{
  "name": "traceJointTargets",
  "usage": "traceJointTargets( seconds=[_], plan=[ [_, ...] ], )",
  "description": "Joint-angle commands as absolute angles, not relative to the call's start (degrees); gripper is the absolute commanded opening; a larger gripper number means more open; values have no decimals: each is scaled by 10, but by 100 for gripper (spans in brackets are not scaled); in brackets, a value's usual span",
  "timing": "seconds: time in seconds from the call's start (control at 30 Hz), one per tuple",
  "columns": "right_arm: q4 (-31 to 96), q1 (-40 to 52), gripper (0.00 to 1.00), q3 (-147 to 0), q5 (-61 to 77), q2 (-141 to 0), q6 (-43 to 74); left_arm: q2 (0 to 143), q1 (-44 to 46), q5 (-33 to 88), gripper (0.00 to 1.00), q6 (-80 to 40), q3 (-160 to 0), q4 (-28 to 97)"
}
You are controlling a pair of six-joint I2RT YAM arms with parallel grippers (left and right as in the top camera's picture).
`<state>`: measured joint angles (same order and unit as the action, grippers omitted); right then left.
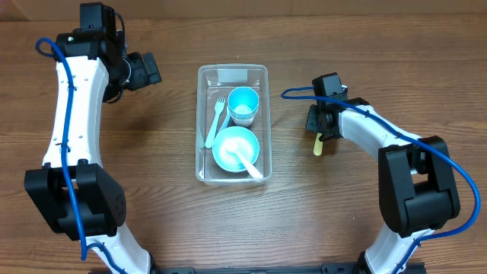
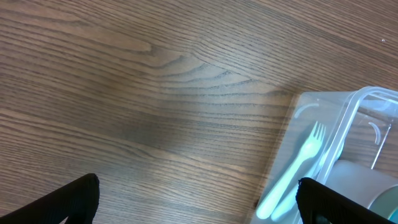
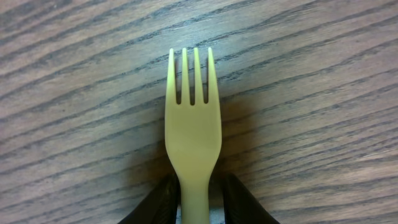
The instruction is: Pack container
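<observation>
Right claw (image 3: 199,190) is closing around the yellow fork's handle; left claw (image 2: 196,194) hangs spread near the container (image 1: 200,122).

**Camera Placement**

The overhead view looks straight down on my table (image 1: 152,190) from well above and takes in both arms. My left wrist camera sits well above the wood, looking obliquely at one corner of the container (image 2: 329,109), which the overhead view shows whole. My right wrist camera looks down past my right gripper (image 3: 196,190), very near the yellow fork (image 3: 193,124). In the overhead view that fork is only a small mark.
</observation>
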<state>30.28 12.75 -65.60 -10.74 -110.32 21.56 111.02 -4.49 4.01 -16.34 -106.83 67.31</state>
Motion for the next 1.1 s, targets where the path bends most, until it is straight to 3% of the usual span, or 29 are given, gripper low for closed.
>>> traceJointTargets(
  seconds=[0.0, 0.17, 0.4, 1.07],
  plan=[
    [319, 126, 25, -639, -105, -1123, 196, 1116, -45, 40, 100, -154, -1081, 671],
    [320, 126, 24, -639, -110, -1119, 195, 1116, -45, 40, 100, -154, -1081, 671],
    [320, 126, 12, -639, -109, -1095, 195, 1116, -45, 40, 100, -154, -1081, 671],
    [387, 147, 12, -677, -107, -966, 195, 1116, -45, 40, 100, -154, -1081, 671]
  ],
)
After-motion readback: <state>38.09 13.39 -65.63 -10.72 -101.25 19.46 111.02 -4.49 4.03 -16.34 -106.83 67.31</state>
